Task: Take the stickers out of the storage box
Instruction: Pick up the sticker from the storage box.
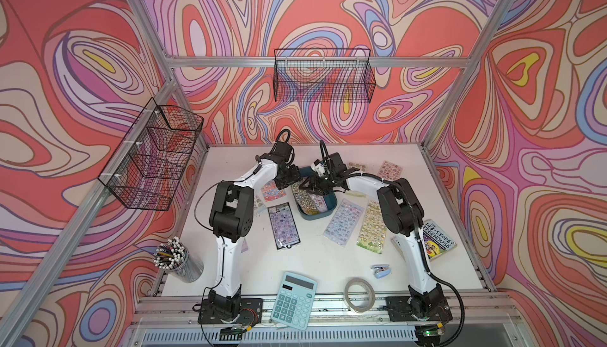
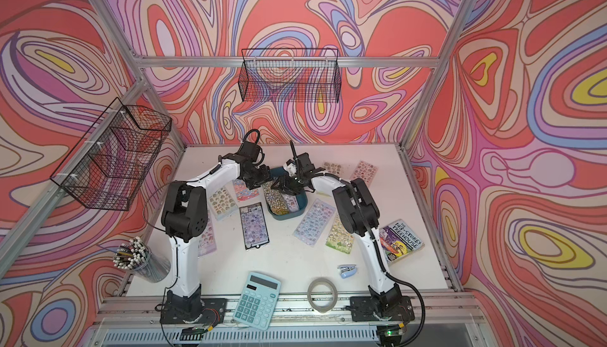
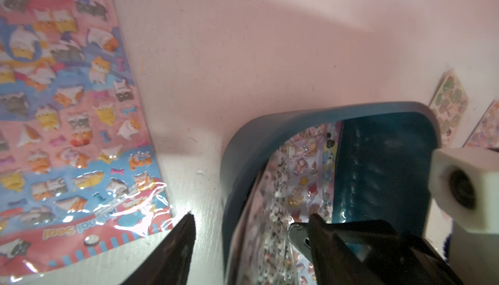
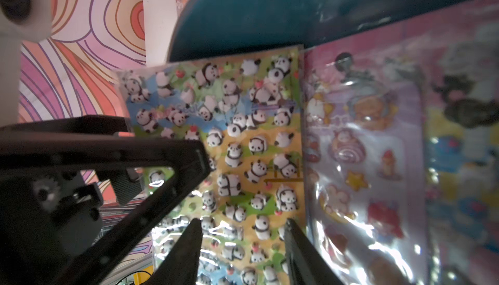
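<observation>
In both top views the storage box [image 1: 332, 202] [image 2: 304, 202] sits mid-table toward the far side. Both arms bend over it, so the left gripper [image 1: 292, 182] and right gripper [image 1: 308, 189] crowd its far half. Loose stickers [image 1: 344, 222] fan out around it on the white table [image 1: 328, 263], with a black-bordered sheet [image 1: 283, 225] just beside its near-left corner. Nearer the front the table is open as far as the calculator [image 1: 293, 299], tape roll [image 1: 359, 294] and stapler [image 1: 381, 269]. The book [image 1: 437, 238] lies at the right edge, partly hidden by the right arm. In the left wrist view the left gripper [image 3: 251, 216] stands wide apart astride the box's rounded rim and holds nothing. One finger is over bare table outside, the other above the sheets lying in the box. A cat sheet [image 3: 67, 108] lies near, apart from the rim. In the right wrist view the right gripper [image 4: 243, 223] is partly spread and empty over a panda sheet [image 4: 251, 148] in the box, whose top edge lies against the teal wall. Whether its tips touch the sheet I cannot tell. The other gripper's black frame crowds one side.
</observation>
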